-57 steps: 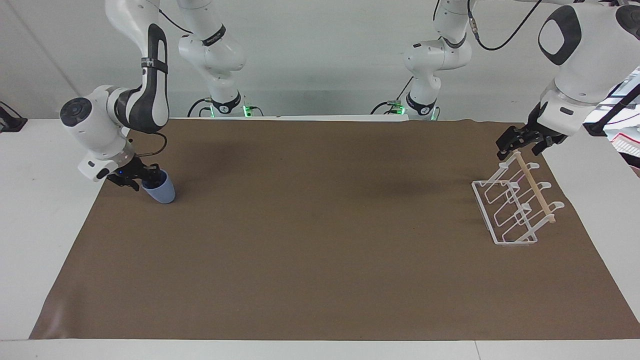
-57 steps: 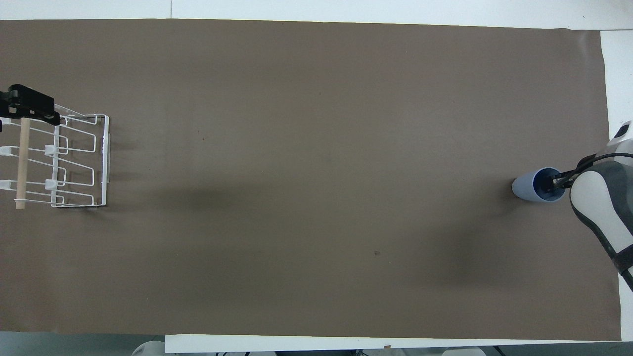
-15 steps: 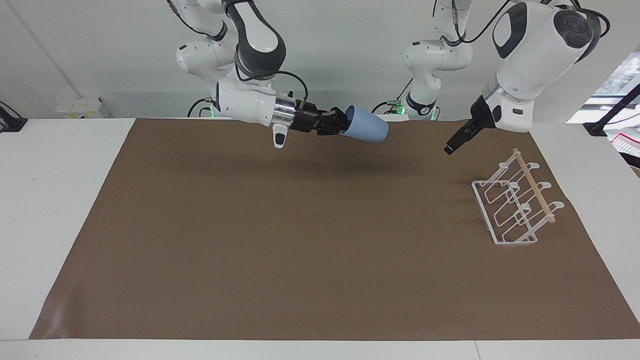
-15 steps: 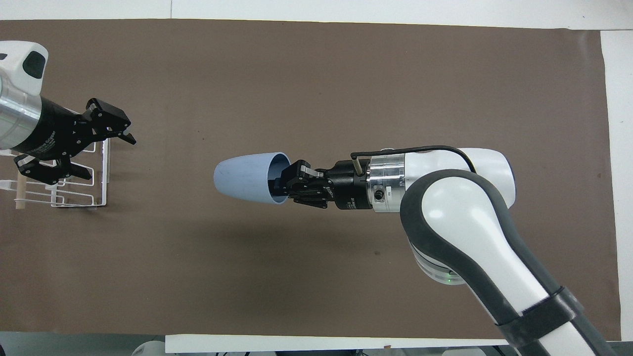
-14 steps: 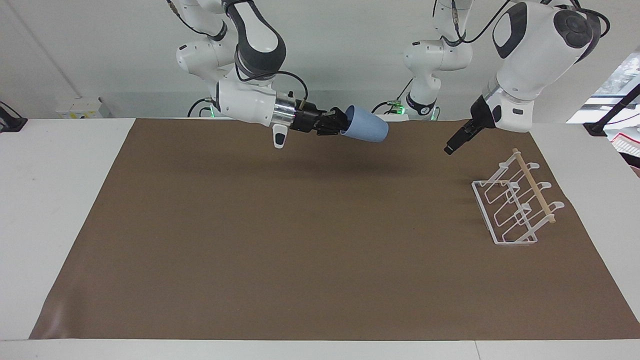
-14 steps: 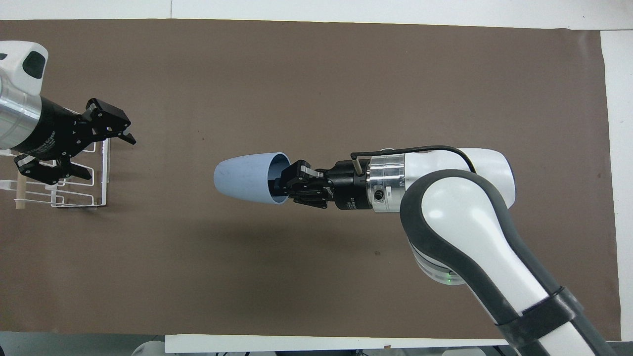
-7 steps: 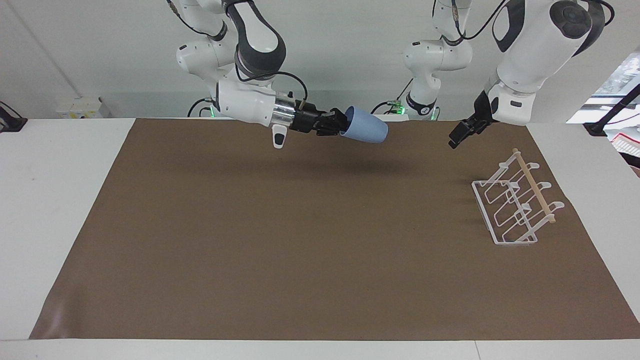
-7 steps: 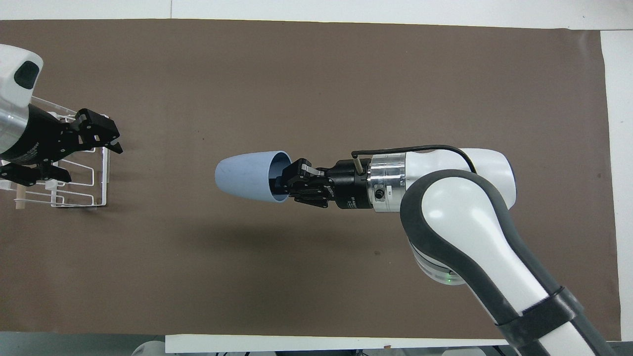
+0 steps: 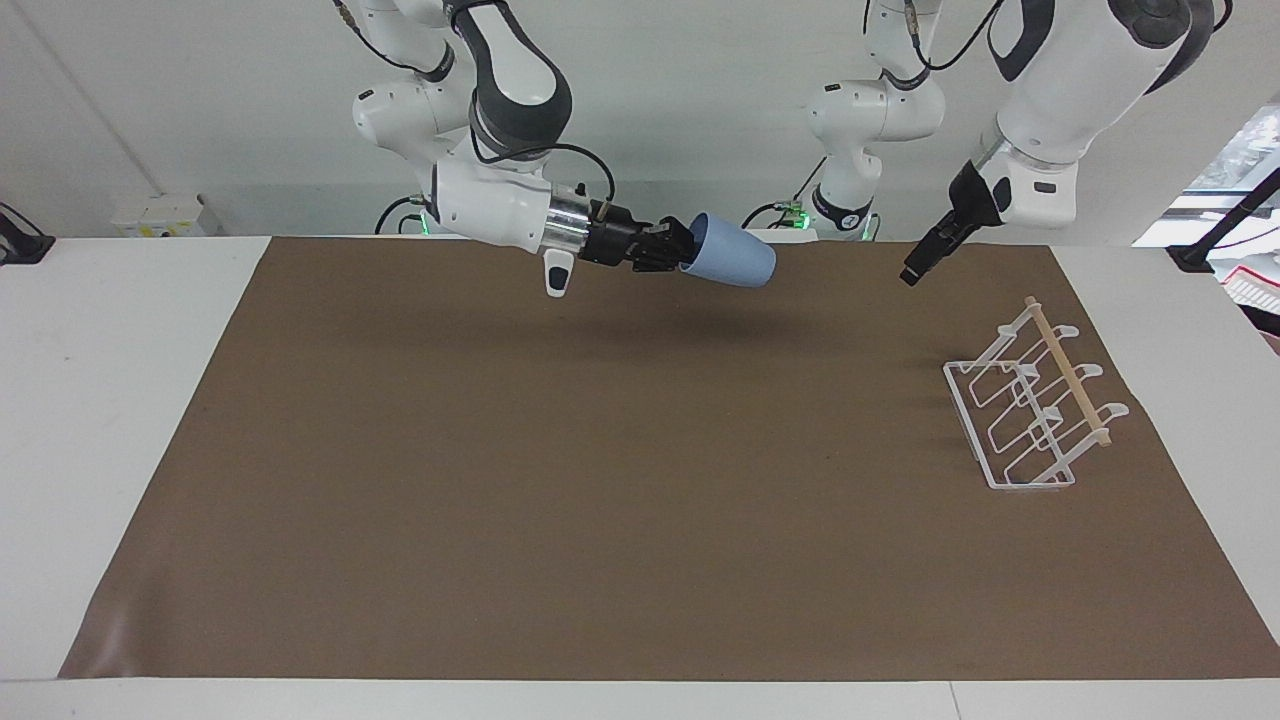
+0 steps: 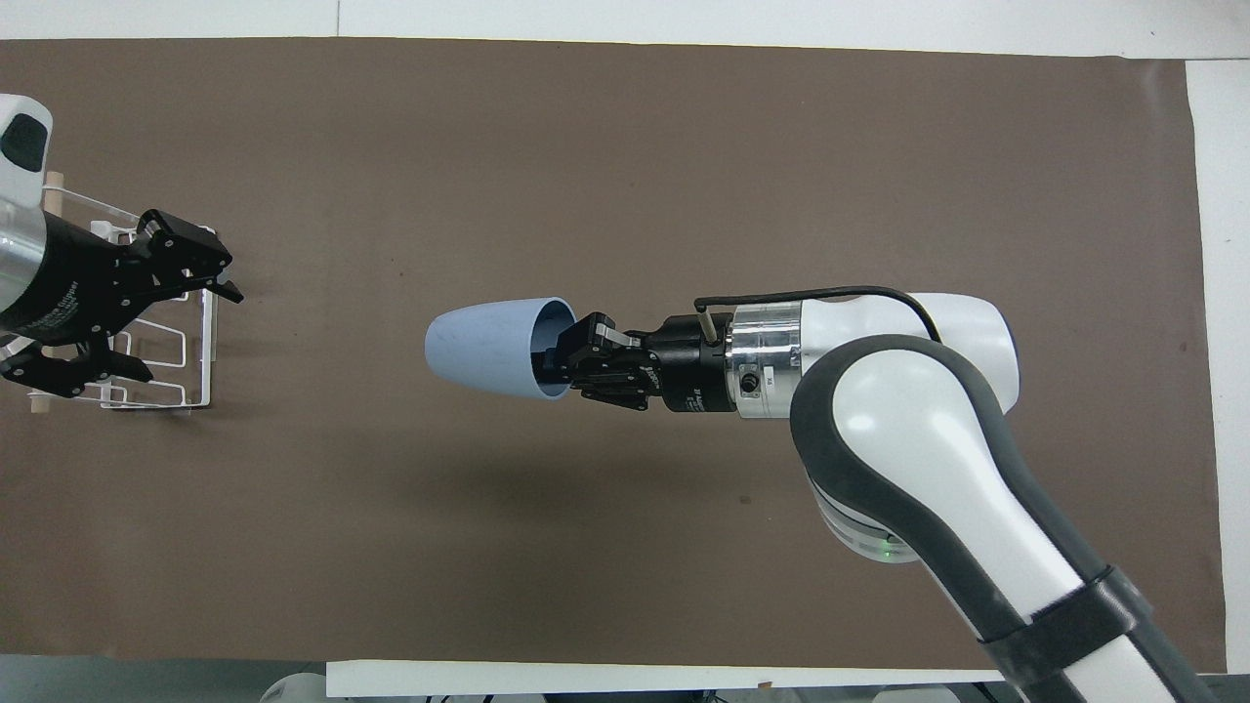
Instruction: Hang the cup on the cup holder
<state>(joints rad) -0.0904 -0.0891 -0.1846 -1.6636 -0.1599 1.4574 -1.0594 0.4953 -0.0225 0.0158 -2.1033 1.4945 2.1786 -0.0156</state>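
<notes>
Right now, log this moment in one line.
right tool: shut on cup, midair over mat | left tool: open, empty, raised near rack | cup not hung

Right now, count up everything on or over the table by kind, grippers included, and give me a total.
Cups: 1, the blue cup, held in the air by the right gripper
Cup holders: 1, the white wire cup holder
Grippers: 2, right gripper and left gripper
Brown mats: 1, the mat
Total: 5
</notes>
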